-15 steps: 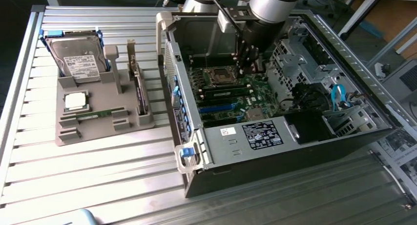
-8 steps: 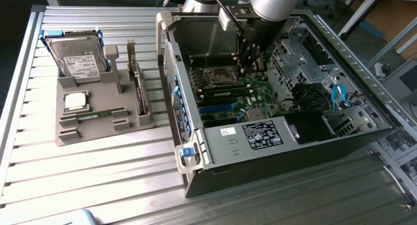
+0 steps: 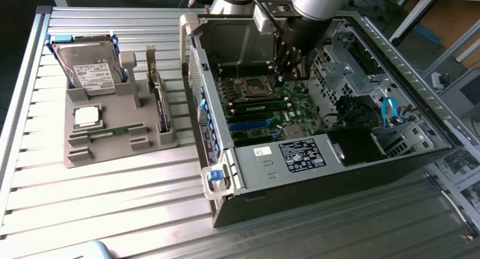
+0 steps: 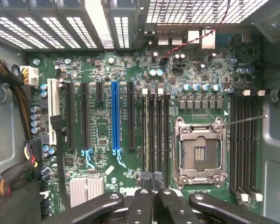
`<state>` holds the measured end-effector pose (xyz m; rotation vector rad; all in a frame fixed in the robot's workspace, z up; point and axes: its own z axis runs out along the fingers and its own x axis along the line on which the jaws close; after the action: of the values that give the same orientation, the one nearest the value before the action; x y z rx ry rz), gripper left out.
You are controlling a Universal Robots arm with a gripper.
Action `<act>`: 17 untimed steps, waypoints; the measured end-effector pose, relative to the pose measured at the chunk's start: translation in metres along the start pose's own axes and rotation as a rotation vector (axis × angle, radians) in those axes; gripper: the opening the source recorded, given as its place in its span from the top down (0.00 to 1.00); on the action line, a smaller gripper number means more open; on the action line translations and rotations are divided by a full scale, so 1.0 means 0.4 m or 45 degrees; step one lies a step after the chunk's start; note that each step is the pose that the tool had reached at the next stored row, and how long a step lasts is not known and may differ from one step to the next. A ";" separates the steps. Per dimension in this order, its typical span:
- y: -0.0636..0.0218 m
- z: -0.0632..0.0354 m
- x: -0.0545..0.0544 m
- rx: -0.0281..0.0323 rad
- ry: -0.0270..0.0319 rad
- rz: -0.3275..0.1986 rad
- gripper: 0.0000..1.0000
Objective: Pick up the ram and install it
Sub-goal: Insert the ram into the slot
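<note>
Green, long, thin circuit-board ram stick (image 3: 112, 131): stands on long edge in grey plastic tray (image 3: 78, 155), beside open black computer case (image 3: 315, 186). Probably light, stiff, fragile; grasp by upper long edge. Black gripper (image 4: 152, 178): clenched, empty, over green motherboard (image 4: 102, 135).

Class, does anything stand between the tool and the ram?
Yes. The tool hangs inside the computer case, while the ram stands in the grey holder outside; the case's side wall stands between them.

Ribbed aluminium table (image 3: 105, 208), bright glare across slats. Dark floor (image 3: 13, 57) at exterior view's left.
</note>
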<state>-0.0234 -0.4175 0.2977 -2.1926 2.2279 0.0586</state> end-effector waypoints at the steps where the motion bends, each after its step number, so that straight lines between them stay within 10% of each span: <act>1: 0.000 -0.002 0.000 0.0001 0.0000 0.000 0.89; 17: -0.002 -0.044 -0.002 0.0000 0.0000 0.000 0.89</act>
<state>-0.0222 -0.4175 0.3151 -2.1926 2.2279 0.0586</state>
